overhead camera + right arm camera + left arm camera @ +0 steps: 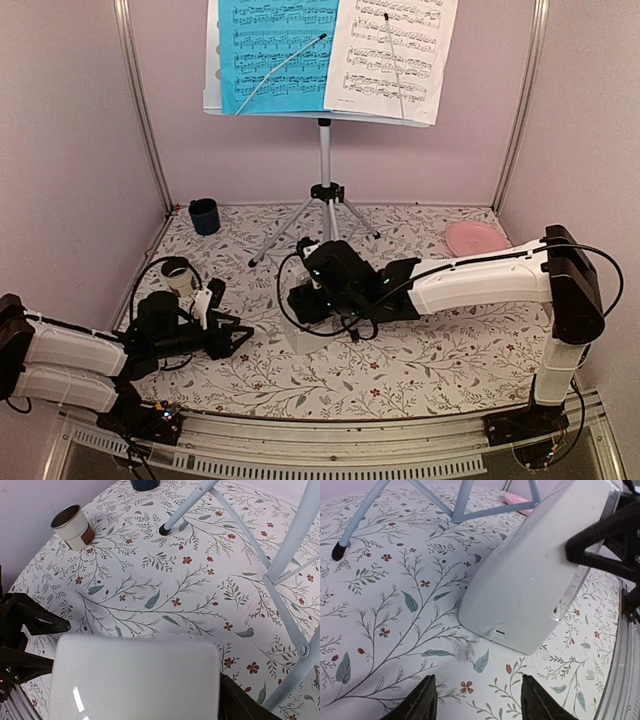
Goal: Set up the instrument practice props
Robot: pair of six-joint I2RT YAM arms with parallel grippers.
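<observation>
The pale music stand (322, 170) on its silver tripod stands at the back centre, holding a bright blue sheet (275, 50) and a white sheet (392, 50). The white metronome (315, 338) is in front of the tripod. In the left wrist view the metronome (520, 580) is tilted, with its lower edge at or just above the cloth. My right gripper (318, 300) is shut on it; one finger (240, 702) presses its side (135, 680). My left gripper (235, 335) is open and empty, its jaws (480, 702) a short way from the metronome's base.
A dark blue cup (204, 215) stands at the back left. A white paper cup (180, 275) is beside my left arm. A pink plate (475, 238) lies at the back right. The tripod legs (280, 605) spread just behind the metronome. Pink walls enclose the flowered table.
</observation>
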